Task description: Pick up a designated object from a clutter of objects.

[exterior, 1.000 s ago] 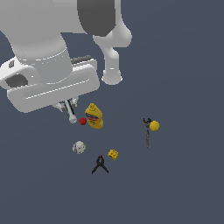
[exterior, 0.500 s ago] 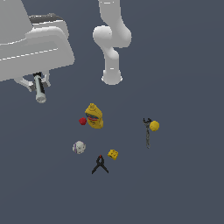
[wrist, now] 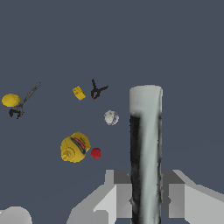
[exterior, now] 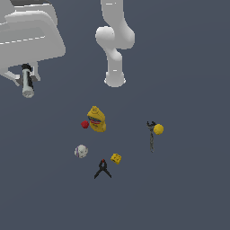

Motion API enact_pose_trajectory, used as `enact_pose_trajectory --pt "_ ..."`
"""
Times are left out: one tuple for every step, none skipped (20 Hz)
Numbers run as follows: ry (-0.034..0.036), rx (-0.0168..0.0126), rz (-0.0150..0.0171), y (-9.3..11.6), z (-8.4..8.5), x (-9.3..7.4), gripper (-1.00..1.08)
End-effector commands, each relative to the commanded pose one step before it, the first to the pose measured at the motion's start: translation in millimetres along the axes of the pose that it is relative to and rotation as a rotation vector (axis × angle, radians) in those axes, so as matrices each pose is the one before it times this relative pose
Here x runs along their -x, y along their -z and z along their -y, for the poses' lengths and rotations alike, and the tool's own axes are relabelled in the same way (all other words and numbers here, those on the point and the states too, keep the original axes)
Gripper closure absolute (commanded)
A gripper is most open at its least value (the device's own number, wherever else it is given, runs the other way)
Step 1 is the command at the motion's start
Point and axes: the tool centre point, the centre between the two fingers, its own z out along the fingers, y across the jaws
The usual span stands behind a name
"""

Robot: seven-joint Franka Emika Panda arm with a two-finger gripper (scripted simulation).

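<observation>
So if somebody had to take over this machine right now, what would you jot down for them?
Tool: shut on the marker, raised well above the floor at the exterior view's left.
On the floor: mustard bottle with the red ball beside it, whitish ball, yellow block, clamp, yellow ball by the thin dark utensil.
Done: marker picked out of the clutter.
Left: just keep the grip.

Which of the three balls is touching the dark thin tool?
The yellow ball, sitting against the tool. The red ball and whitish ball lie elsewhere.
</observation>
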Motion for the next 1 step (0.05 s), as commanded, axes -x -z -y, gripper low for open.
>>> enact_pose_trajectory --pt "0.00061 -0.00016 0.00009 1.29 -0.72 0.16 1.08"
